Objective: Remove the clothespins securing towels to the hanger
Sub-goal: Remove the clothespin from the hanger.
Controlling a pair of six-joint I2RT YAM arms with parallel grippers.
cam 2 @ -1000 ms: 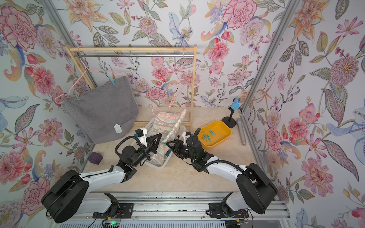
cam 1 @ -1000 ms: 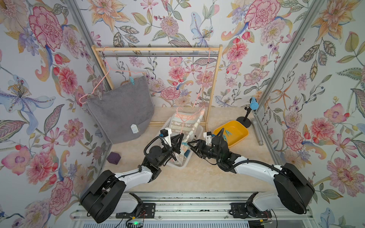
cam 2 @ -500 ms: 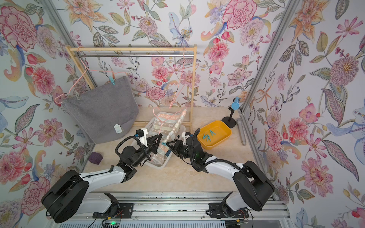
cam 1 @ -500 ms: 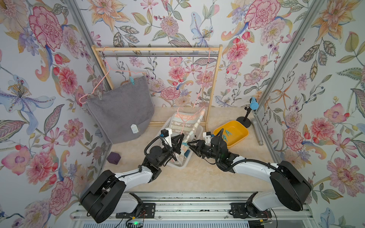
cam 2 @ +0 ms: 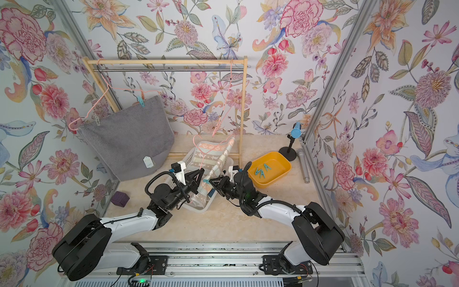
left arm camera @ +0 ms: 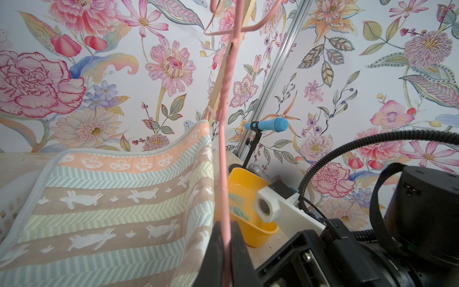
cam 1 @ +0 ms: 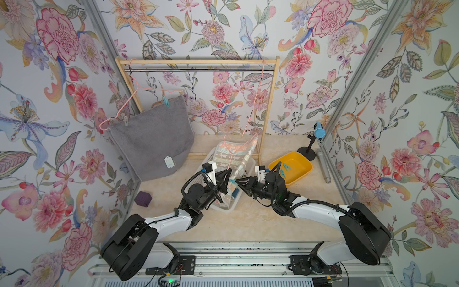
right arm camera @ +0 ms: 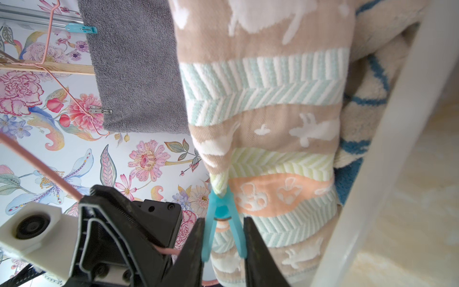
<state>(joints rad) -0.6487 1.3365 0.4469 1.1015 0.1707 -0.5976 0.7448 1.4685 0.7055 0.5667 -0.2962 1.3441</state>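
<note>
yellow tub (cam 2: 279,166): teal clothespins (cam 2: 259,173); white basket (right arm camera: 397,124): blue-white towel (right arm camera: 360,99)

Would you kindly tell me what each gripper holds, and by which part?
The left gripper pinches the pink hanger by its wire; the right gripper is closing on the teal clothespin at its two handle legs.

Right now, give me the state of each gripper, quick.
Left gripper: closed on the pink hanger wire.
Right gripper: closing on the teal clothespin pinned to the striped towel.
</note>
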